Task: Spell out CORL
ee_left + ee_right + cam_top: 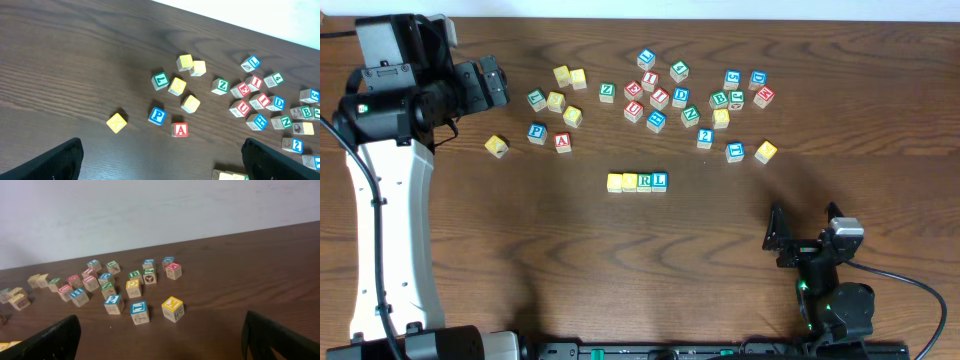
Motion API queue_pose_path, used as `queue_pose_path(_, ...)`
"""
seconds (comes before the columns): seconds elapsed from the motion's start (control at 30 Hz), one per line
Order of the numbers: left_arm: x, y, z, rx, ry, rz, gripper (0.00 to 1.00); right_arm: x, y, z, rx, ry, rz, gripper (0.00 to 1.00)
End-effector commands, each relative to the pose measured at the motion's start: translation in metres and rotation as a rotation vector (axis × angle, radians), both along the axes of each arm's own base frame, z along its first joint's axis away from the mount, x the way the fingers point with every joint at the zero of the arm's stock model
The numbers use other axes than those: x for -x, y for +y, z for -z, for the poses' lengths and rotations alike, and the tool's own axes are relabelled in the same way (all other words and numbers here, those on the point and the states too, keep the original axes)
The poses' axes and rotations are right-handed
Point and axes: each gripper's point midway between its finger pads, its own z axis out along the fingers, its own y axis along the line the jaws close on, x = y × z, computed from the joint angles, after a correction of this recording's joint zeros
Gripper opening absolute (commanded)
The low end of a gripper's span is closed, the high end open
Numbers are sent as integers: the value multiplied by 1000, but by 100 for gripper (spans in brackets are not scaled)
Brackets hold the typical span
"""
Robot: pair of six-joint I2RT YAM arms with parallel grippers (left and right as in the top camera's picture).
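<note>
wooden row of four touching letter blocks (637, 181)

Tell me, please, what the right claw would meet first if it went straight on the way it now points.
Probably the white wall behind the table; the open right claw would pass above the yellow block and the blue-lettered block beside it.

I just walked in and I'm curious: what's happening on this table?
Two robot arms are spelling CORL. A row of four wooden letter blocks sits in the middle. Its last two read R and L, and the two yellow ones are unreadable. The left arm and right arm are away from it, jaws open and empty. Other wooden blocks lie scattered behind.
</note>
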Motion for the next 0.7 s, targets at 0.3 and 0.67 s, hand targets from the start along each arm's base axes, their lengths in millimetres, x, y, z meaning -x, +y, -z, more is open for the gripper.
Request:
queue_pose_path(0.3,14,10,-18,-51,-29,-46,99,0,-5,0,14,-3,19,99)
queue_pose_path(0.67,89,-9,-22,-178,-308,3,100,0,-5,0,14,-3,19,99)
